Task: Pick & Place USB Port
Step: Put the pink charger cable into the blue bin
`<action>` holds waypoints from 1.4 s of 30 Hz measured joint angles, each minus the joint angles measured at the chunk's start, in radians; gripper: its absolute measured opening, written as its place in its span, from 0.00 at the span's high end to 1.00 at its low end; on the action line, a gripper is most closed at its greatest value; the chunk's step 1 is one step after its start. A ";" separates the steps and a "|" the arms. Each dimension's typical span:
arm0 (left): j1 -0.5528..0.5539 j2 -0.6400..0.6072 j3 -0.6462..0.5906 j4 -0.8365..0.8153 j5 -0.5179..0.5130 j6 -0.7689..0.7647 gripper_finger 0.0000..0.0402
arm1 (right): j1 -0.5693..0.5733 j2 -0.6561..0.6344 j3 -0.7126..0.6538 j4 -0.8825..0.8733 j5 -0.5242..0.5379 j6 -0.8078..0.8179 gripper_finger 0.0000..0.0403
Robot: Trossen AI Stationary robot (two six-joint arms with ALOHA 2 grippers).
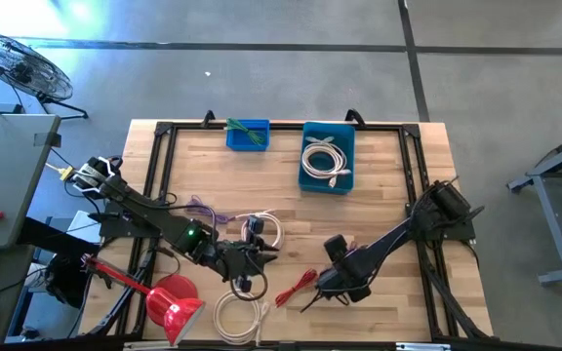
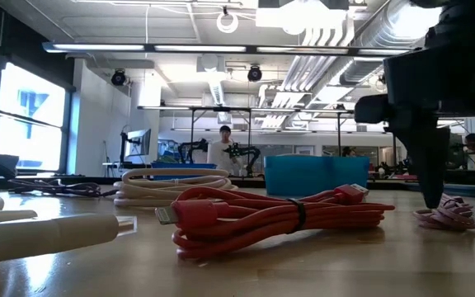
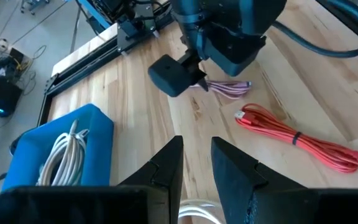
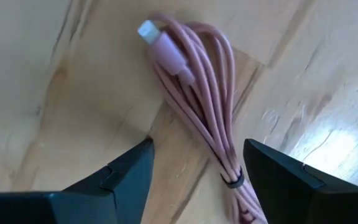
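Pale wooden table [image 1: 388,195] – smooth, faintly glossy, blue plastic bin [image 1: 327,156], matt rubbery pink cable [image 4: 204,93]

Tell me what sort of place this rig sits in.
Probably an open robotics lab or workshop: exposed ceiling ducts, other frame rigs and a person behind the table, a floor fan on bare concrete.

A pale pink bundled USB cable [image 4: 207,87] lies on the light wood-grain desk [image 4: 55,74]; a red coiled cable [image 2: 270,219], white looped cables [image 1: 242,317], blue plastic bins [image 1: 327,156], black end effectors.
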 joint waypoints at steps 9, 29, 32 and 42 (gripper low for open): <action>0.000 0.000 0.000 0.000 0.004 0.014 0.80 | -0.058 0.000 -0.014 0.034 -0.032 0.064 0.69; 0.001 0.000 0.000 0.051 -0.215 0.302 0.80 | -0.053 -0.183 0.070 -0.069 0.326 0.094 0.96; 0.003 0.000 0.000 0.120 -0.221 0.387 0.80 | -0.028 -0.287 0.076 -0.042 0.406 0.083 0.96; 0.078 0.000 0.000 0.321 -0.064 0.411 0.80 | 0.028 -0.538 0.075 0.219 0.477 -0.180 0.96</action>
